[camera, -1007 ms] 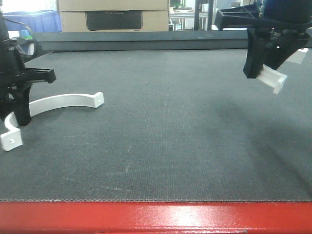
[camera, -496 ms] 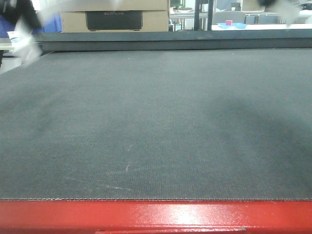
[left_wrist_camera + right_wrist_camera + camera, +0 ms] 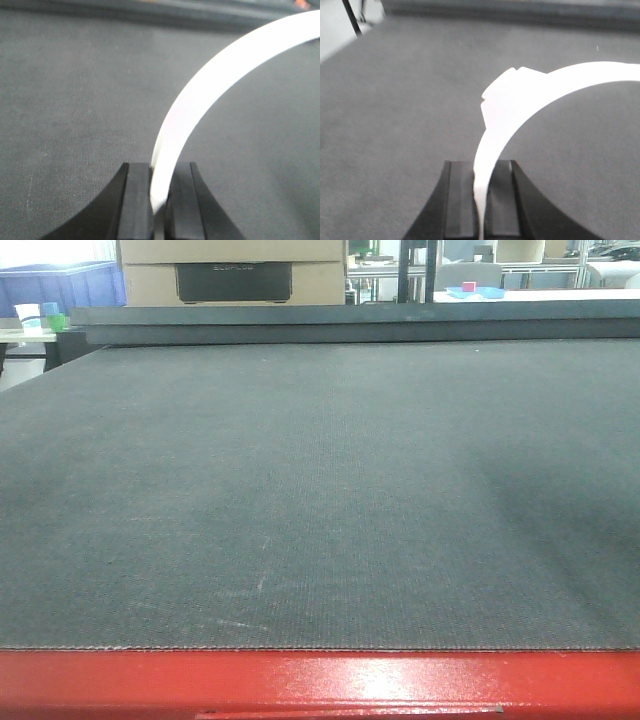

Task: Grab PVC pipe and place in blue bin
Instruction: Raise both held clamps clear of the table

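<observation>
In the left wrist view my left gripper (image 3: pixel 159 167) is shut on the end of a white curved PVC pipe piece (image 3: pixel 210 80), which arcs up and to the right above the dark mat. My right gripper (image 3: pixel 481 165) is shut on another white curved PVC piece (image 3: pixel 520 97) with a flat tab on its bend, also held above the mat. Neither gripper nor either piece shows in the front view. A blue bin (image 3: pixel 60 282) stands beyond the table's far left corner.
The dark grey mat (image 3: pixel 320 490) covers the table, with a red front edge (image 3: pixel 320 680). A cardboard box (image 3: pixel 235 270) stands behind the far edge. Small cups (image 3: pixel 40 315) sit at the back left, and shelving lies at the back right.
A second ago both arms were in the front view, the left at a white curved piece on the mat, the right holding one. Both arms and the pieces have risen out of that view.
</observation>
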Controlling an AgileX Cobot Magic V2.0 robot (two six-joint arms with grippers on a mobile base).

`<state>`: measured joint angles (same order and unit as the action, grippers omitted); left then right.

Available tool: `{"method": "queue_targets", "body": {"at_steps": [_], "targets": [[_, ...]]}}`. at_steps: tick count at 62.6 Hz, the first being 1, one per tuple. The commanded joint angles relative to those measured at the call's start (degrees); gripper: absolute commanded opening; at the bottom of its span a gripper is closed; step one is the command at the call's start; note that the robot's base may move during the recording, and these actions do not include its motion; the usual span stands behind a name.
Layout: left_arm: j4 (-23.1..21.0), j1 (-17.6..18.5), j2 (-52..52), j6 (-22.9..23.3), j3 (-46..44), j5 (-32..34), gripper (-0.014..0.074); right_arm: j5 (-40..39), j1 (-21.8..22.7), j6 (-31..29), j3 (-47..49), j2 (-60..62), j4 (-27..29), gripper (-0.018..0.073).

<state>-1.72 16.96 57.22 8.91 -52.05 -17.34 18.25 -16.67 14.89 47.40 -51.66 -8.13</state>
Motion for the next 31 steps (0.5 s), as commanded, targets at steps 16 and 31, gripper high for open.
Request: {"method": "queue_targets", "body": {"at_steps": [16, 31], "targets": [[-1.82, 0.44, -14.51, 0.38, 10.59, 6.29, -0.0111, -1.76, -0.02, 0.54, -4.49, 13.89, -2.83, -0.0168], [-1.33, 0.44, -19.24, 0.38, 10.59, 7.73, -0.0111, -1.99, -0.02, 0.54, -4.49, 17.21, -3.74, -0.0168]]}}
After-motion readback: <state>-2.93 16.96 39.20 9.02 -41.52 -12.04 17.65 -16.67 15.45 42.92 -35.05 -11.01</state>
